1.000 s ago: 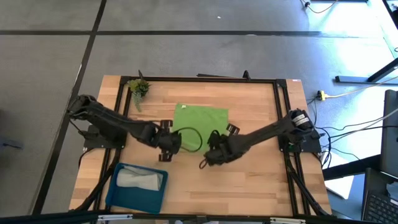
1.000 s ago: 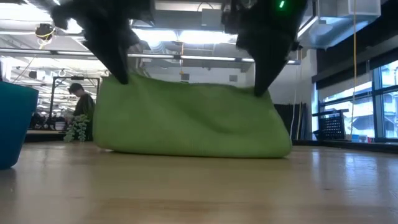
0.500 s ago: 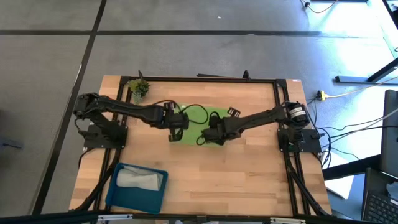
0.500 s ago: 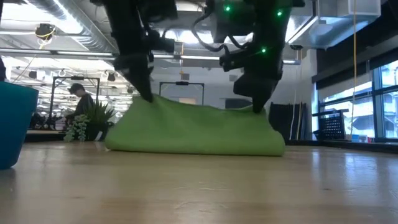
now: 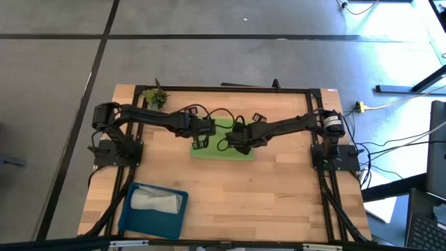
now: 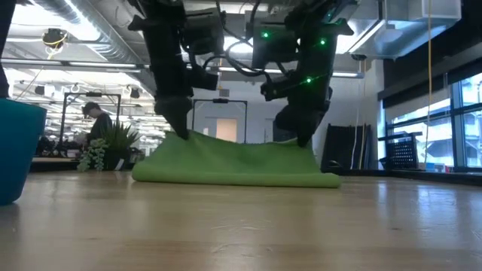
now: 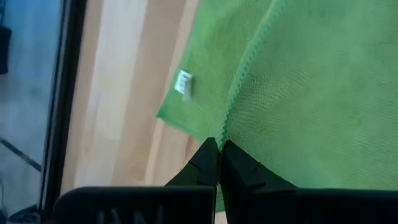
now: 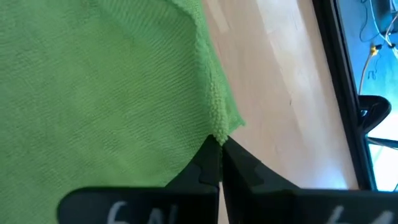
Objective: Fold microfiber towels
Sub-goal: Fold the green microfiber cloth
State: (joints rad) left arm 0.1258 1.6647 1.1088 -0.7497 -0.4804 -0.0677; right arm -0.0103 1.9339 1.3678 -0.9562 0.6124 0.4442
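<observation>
Progress looks about half: our left gripper (image 7: pixel 217 149) and right gripper (image 8: pixel 216 147) each pinch closed on a corner of the green towel (image 5: pixel 223 150), doubled at mid-table. Grey towel (image 5: pixel 157 201) waits in the blue tray (image 5: pixel 132 217).

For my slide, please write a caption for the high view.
Both grippers, left and right, pinch the green towel, folding it.
</observation>
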